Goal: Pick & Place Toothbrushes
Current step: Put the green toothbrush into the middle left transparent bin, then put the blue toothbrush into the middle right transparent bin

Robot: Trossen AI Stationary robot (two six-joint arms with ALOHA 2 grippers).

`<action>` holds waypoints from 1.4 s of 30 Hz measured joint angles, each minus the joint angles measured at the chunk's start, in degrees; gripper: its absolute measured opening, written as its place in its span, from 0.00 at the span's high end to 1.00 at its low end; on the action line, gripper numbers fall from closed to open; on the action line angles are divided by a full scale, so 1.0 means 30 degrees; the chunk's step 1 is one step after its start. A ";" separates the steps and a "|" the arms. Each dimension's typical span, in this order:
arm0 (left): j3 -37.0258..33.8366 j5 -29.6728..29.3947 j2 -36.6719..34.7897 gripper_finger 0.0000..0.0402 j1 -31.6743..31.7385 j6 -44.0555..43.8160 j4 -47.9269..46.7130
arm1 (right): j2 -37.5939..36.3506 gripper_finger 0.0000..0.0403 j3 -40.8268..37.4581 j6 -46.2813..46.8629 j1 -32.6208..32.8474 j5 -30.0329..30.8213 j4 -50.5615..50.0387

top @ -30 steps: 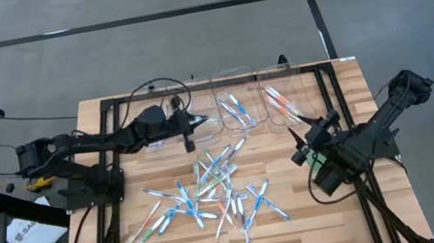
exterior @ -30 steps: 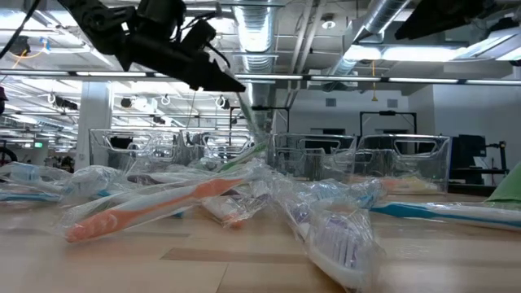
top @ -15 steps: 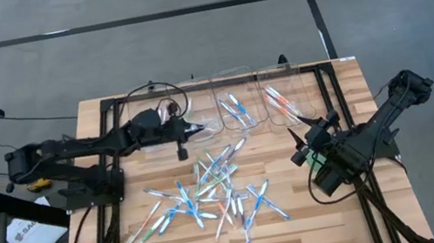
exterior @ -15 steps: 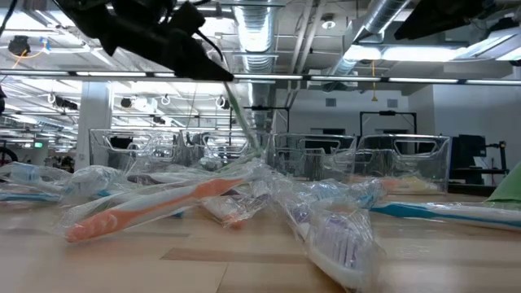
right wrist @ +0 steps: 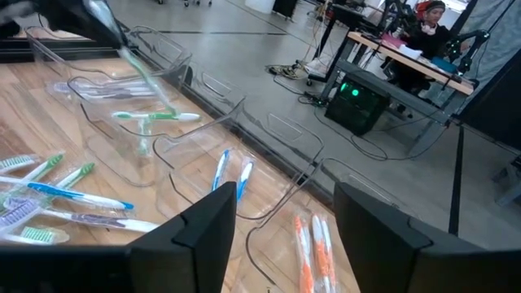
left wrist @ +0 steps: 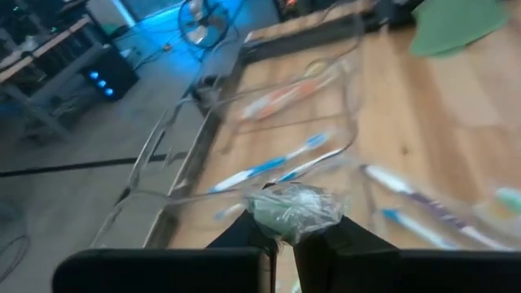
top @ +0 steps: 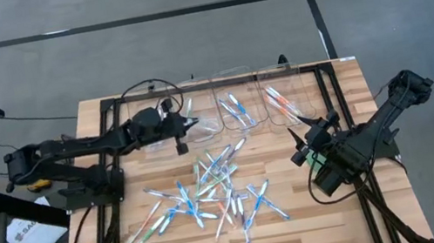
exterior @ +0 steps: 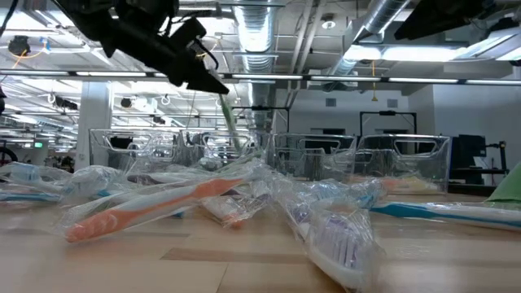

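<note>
The left tool (top: 189, 123) is pinching a green toothbrush (exterior: 230, 122), dangling it lengthwise downward over the second bin from the left; the right tool (top: 299, 145) is idling wide.

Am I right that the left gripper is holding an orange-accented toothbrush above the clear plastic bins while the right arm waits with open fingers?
Not quite: the wrapped toothbrush in the left gripper has green accents, not orange, as the low view shows. The rest stands: it hangs over the clear plastic bins, and the right gripper waits open.

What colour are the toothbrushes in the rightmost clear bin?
Orange toothbrushes, clearest in the right wrist view.
</note>
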 joint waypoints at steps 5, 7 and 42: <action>-0.0007 -0.0024 0.1385 0.96 0.0490 0.1127 0.1020 | 0.0000 0.51 0.0000 -0.0180 -0.0017 0.0000 0.0005; -0.0007 -0.0032 0.2000 0.96 0.0671 0.1846 0.1801 | 0.0000 0.50 0.0000 -0.0474 -0.0026 0.0000 0.0055; -0.0007 -0.0259 0.4292 0.51 0.1809 0.3043 0.4096 | 0.0000 0.53 0.0007 -0.0508 -0.1798 -0.0022 0.1330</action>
